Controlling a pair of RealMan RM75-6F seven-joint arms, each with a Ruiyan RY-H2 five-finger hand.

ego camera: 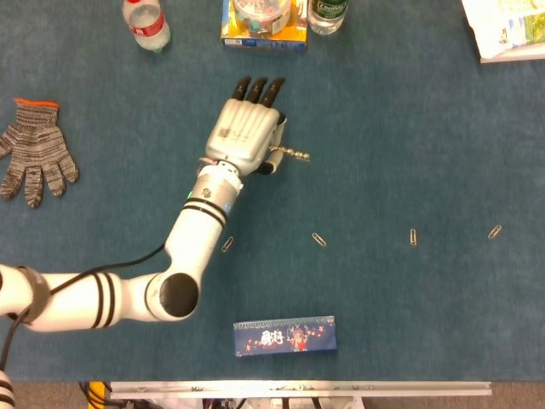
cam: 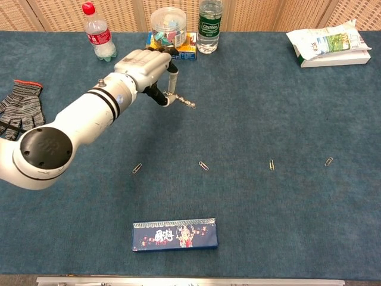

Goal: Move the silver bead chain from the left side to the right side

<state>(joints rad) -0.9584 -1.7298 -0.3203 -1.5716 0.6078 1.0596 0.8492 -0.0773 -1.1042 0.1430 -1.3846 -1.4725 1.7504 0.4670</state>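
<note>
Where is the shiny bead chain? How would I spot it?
Find the big white robot arm reaching across the blue table, and follow it to the left hand. The silver bead chain sticks out to the right from that hand, which pinches it. Unlike the paper clips lying nearer the front, it is a short string of tiny beads.

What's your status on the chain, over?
Left hand pinching the bead chain, one end sticking out, near table center. Right hand not in view. Path rightward open; paper clips lie nearer the front edge.
</note>
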